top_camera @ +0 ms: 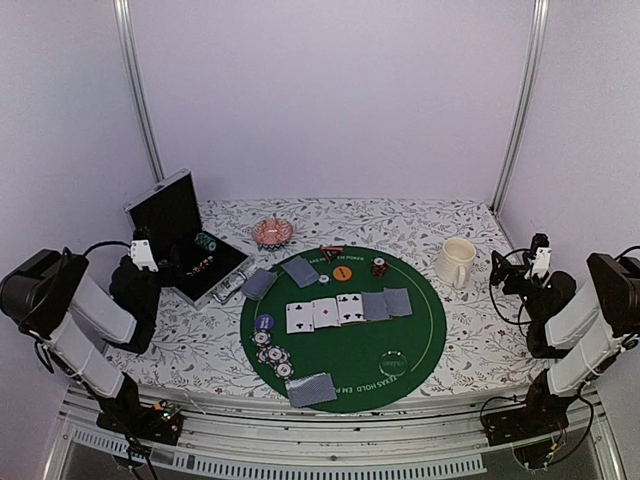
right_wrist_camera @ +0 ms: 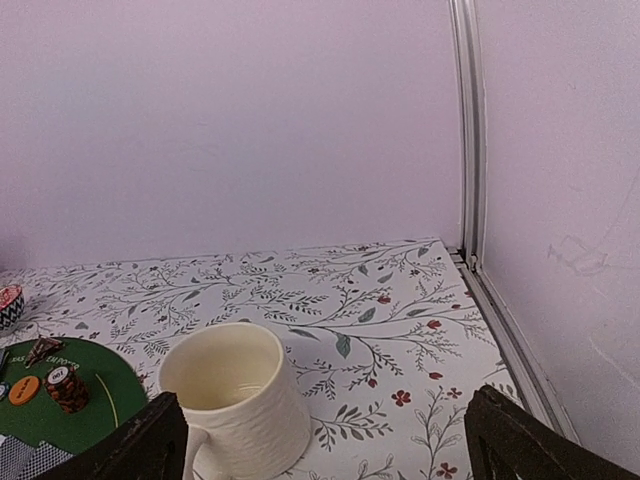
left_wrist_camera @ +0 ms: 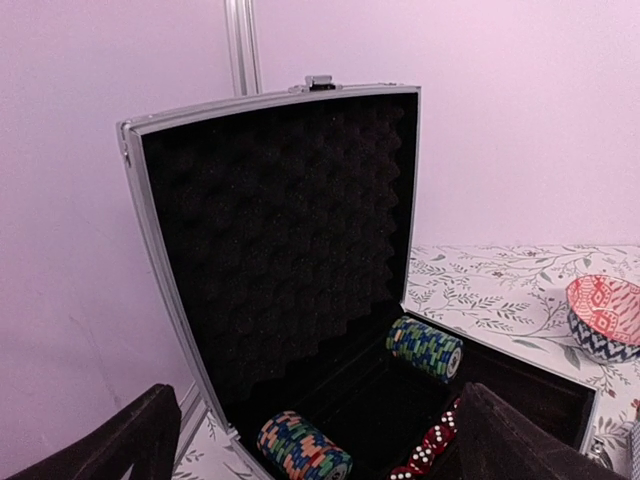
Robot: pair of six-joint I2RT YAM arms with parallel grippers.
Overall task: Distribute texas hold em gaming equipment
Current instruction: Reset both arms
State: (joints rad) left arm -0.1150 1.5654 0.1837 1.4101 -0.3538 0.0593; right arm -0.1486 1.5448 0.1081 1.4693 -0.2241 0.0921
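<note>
A round green poker mat (top_camera: 420, 335) carries a row of three face-up and two face-down cards (top_camera: 348, 308). More grey-backed cards lie at its upper left (top_camera: 300, 271) and front edge (top_camera: 312, 389). Striped chips (top_camera: 272, 355) sit at the mat's left, with an orange button disc (top_camera: 342, 272) and a dark red chip stack (top_camera: 379, 267) at the back. My left gripper (top_camera: 148, 268) is open and empty in front of the open case (left_wrist_camera: 280, 230), which holds two chip rolls (left_wrist_camera: 425, 347) and red dice (left_wrist_camera: 432, 448). My right gripper (top_camera: 502, 270) is open and empty beside the mug.
A cream mug (right_wrist_camera: 235, 400) stands right of the mat, close to my right fingers (right_wrist_camera: 140, 450). A pink patterned dish (top_camera: 272, 232) sits behind the mat. The case's upright lid (top_camera: 165, 205) stands at the back left. Walls and metal posts enclose the table.
</note>
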